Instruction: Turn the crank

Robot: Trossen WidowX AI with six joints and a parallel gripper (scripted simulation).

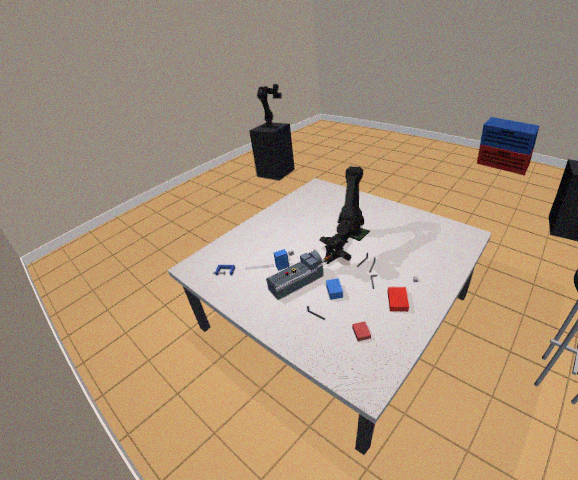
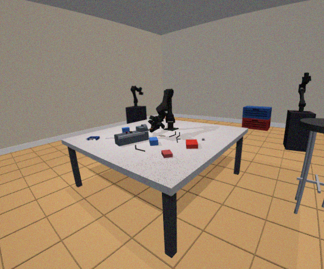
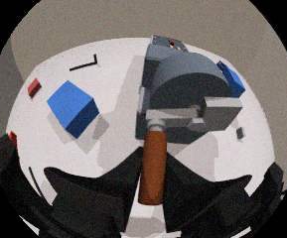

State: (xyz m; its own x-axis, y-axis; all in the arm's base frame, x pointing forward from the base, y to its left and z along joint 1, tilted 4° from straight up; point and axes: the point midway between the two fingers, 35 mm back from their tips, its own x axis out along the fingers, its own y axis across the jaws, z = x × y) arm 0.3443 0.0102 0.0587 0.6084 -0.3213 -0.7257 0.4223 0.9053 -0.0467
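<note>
Tool (image 3: 151, 200) clamped nearly closed on the brown crank handle (image 3: 154, 166); no readable writing shows anywhere.

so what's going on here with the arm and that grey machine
A single robot arm on the white table is working a small grey machine. Its gripper is shut on the brown crank handle at the machine's end, as the wrist view shows. The job is to bring the slide's red pointer level with the brass marks; these views are too coarse to tell whether it is. Red and blue blocks and small dark tools lie untouched around it.
</note>
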